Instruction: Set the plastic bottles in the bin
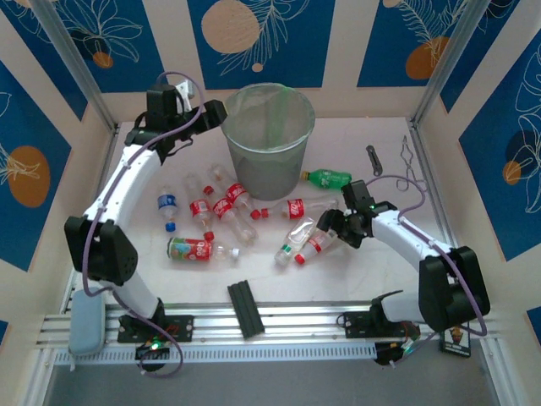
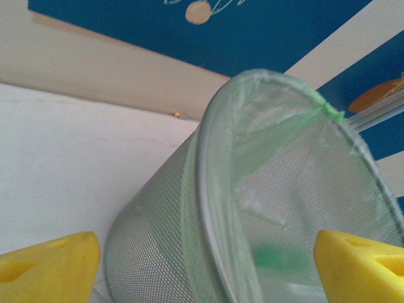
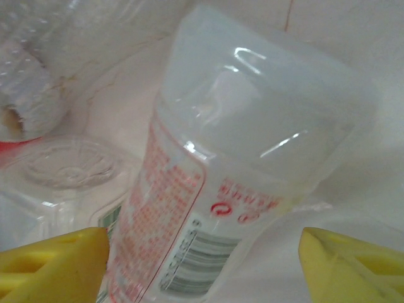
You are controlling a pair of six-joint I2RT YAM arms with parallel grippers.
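Right end effector (image 3: 204,243) apart astride a bottle (image 3: 252,126) lying on the bench (image 1: 330,283), left end effector (image 2: 208,249) apart facing the bin (image 2: 158,214); we judge the bottle light, slick, crushable, so we'd grip gently mid-label.

The bin (image 1: 269,173) is blocking the far middle. Bottles (image 1: 221,210) are crowding the table (image 1: 296,288) before it, between the arms. A bar (image 1: 245,309) is lying by the near edge. Bare strips are running along the left edge and near right. The right gripper (image 3: 202,265), jaws wide, is straddling one bottle (image 3: 240,126).
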